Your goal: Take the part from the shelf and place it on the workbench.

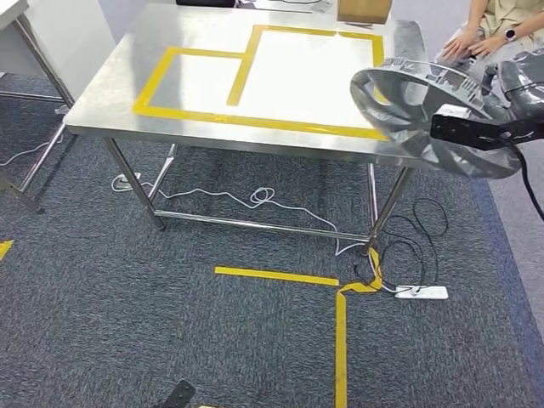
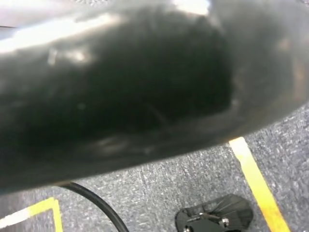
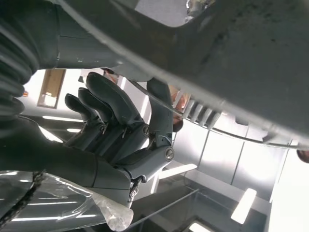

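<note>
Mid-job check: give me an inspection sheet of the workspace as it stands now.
Surface: steel workbench, yellow tape rectangles, marked area bare.
Job's things: grey round ribbed part held above the bench's right edge, not yet set down.
Clutter: cardboard box at far edge.
Hands: right hand grips the part; left cannot tell.
Cables: white cable and black cable under the bench, to a power strip.
Surroundings: grey carpet, yellow floor tape, a seated person.

Dark grey right hand (image 3: 120,130) with ribbed cover, plastic-wrapped arm, black cable.
</note>
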Robot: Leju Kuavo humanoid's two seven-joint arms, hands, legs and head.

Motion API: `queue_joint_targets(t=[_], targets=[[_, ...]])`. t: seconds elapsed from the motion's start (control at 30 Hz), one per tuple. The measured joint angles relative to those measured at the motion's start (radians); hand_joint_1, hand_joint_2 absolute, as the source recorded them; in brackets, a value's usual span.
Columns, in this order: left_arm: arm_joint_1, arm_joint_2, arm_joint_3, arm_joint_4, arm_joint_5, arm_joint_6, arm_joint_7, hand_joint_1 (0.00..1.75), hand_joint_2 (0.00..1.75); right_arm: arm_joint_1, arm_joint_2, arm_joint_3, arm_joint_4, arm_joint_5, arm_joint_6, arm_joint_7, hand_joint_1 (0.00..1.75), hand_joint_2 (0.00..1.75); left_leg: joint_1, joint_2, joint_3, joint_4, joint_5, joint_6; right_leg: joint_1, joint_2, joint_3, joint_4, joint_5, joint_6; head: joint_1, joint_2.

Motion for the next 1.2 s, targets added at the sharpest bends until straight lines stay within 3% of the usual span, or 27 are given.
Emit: queue_joint_targets(t=[0.07,0.1,0.13,0.2,0.27,0.37,0.43,0.47,0.5,0.57,0.6,0.63,0.67,0.8,1.2], targets=[[0.002,0.0,0.001,0.0,0.0,0.0,0.002,0.0,0.0,-0.001,0.0,0.0,0.0,0.0,0.0,-0.001,1.75,1.75,0.0,-0.002,0.018,0.007,-0.022,-0.008,0.002,-0.011,-0.001,-0.124,0.126,0.002,-0.002,0.0],[0.002,0.0,0.001,0.001,0.0,0.0,0.003,0.0,0.0,-0.002,0.0,0.0,0.0,0.0,0.001,-0.001,1.75,1.75,-0.001,-0.003,0.02,0.013,-0.031,-0.014,0.007,-0.016,0.001,-0.167,0.174,-0.004,-0.001,0.0],[0.002,0.0,0.001,0.001,0.0,0.0,0.005,0.0,0.0,-0.003,-0.001,0.0,0.0,0.001,0.001,-0.001,1.75,1.75,-0.001,-0.003,0.019,0.019,-0.039,-0.019,0.011,-0.019,0.001,-0.186,0.201,-0.013,-0.001,0.0],[-0.001,0.0,0.001,0.001,0.0,0.001,0.006,0.0,0.0,-0.009,-0.003,-0.004,-0.002,0.003,0.002,-0.001,1.75,1.75,-0.002,-0.002,0.017,0.023,-0.054,-0.032,0.016,-0.017,0.004,-0.181,0.192,-0.035,0.0,0.0],[-0.007,0.001,0.001,0.001,0.0,0.003,0.007,0.0,0.0,-0.016,-0.005,-0.012,-0.003,0.005,0.002,-0.001,1.75,1.75,-0.002,0.0,0.017,0.046,-0.071,-0.046,0.009,-0.017,0.015,-0.178,0.181,-0.048,-0.003,0.0],[-0.014,0.0,0.001,0.001,-0.002,0.005,0.007,0.0,0.0,-0.005,-0.005,-0.007,0.0,0.009,0.002,-0.001,1.75,1.75,0.008,0.003,-0.049,0.21,-0.141,-0.07,0.003,-0.016,0.047,-0.184,0.165,-0.057,-0.008,0.0],[-0.013,0.0,0.001,0.001,-0.003,0.006,0.007,0.0,0.0,0.003,-0.005,-0.003,0.001,0.01,0.003,-0.001,1.75,1.75,0.012,0.003,-0.106,0.304,-0.173,-0.074,0.003,-0.012,0.06,-0.184,0.154,-0.055,-0.008,0.0],[-0.012,0.0,0.001,0.001,-0.003,0.006,0.007,0.0,0.0,0.005,-0.005,-0.003,0.001,0.01,0.003,-0.001,1.75,1.75,0.012,0.003,-0.12,0.305,-0.157,-0.071,0.003,-0.01,0.065,-0.184,0.149,-0.054,-0.008,0.0],[-0.012,0.0,0.001,0.001,-0.003,0.006,0.007,0.0,0.0,0.003,-0.005,-0.003,0.001,0.01,0.003,-0.001,1.75,1.75,0.011,0.003,-0.121,0.27,-0.116,-0.065,0.004,-0.008,0.07,-0.184,0.146,-0.053,-0.008,0.0],[-0.012,0.001,0.001,0.001,-0.003,0.006,0.007,0.0,0.0,-0.005,-0.005,-0.003,0.001,0.012,0.003,-0.001,1.75,1.75,0.005,0.003,-0.103,0.151,-0.013,-0.049,0.005,-0.004,0.078,-0.186,0.142,-0.05,-0.008,0.0],[-0.011,0.001,0.001,0.001,-0.003,0.006,0.007,0.0,0.0,-0.011,-0.005,-0.003,0.001,0.013,0.003,-0.001,1.75,1.75,0.001,0.003,-0.094,0.1,0.018,-0.04,0.005,-0.003,0.079,-0.188,0.142,-0.047,-0.008,0.0],[-0.011,0.002,0.001,0.001,-0.003,0.006,0.007,0.0,0.0,-0.018,-0.005,-0.003,0.001,0.014,0.003,-0.001,1.75,1.75,-0.003,0.003,-0.088,0.066,0.03,-0.033,0.005,-0.001,0.078,-0.188,0.142,-0.042,-0.008,0.0],[-0.01,0.002,0.001,0.001,-0.003,0.006,0.007,0.0,0.0,-0.024,-0.005,-0.004,0.001,0.015,0.004,-0.001,1.75,1.75,-0.005,0.003,-0.084,0.053,0.025,-0.03,0.006,0.0,0.076,-0.187,0.141,-0.038,-0.009,0.0],[-0.016,0.0,0.002,0.001,-0.002,0.001,0.007,0.0,0.0,-0.052,-0.004,-0.01,0.0,0.016,0.004,-0.003,1.75,1.75,-0.005,0.004,-0.08,0.039,0.024,-0.042,0.007,0.0,0.073,-0.186,0.139,-0.041,-0.007,0.0],[-0.022,0.001,0.002,0.001,-0.005,0.003,0.007,0.0,0.0,-0.09,-0.004,-0.01,-0.001,0.017,0.004,-0.007,1.75,1.75,-0.011,0.0,-0.089,0.061,0.017,-0.006,-0.001,-0.005,0.078,-0.196,0.145,0.001,-0.008,0.0]])
